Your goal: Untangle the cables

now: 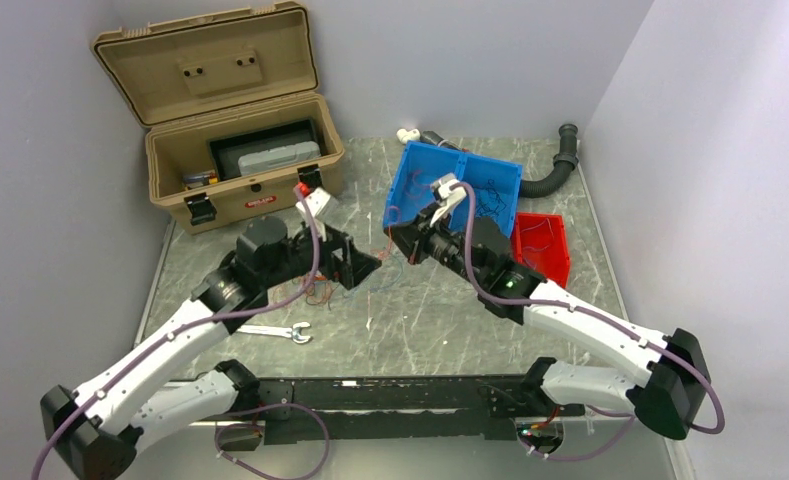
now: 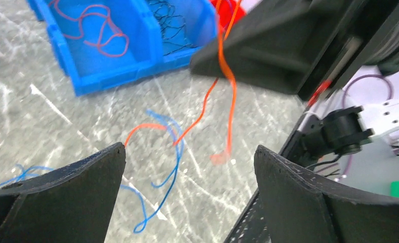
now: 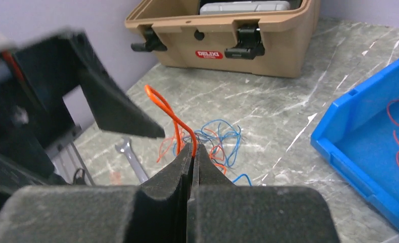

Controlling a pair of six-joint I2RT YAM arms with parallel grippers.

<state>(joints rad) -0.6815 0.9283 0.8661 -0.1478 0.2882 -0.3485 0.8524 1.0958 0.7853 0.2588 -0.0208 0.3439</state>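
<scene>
The cables are thin orange and blue wires, loosely tangled on the table, and they show faintly below my left gripper in the top view. My right gripper is shut on one orange wire, which loops up from the pile. In the left wrist view that orange wire hangs from the right gripper's fingers above blue wires. My left gripper is open and empty, high above the table next to the hanging wire. The two grippers nearly meet tip to tip.
A blue bin behind the right gripper holds red wires and black wires. A red bin stands to its right. An open tan toolbox is at the back left. A wrench lies near the left arm. A black corrugated hose is at the back right.
</scene>
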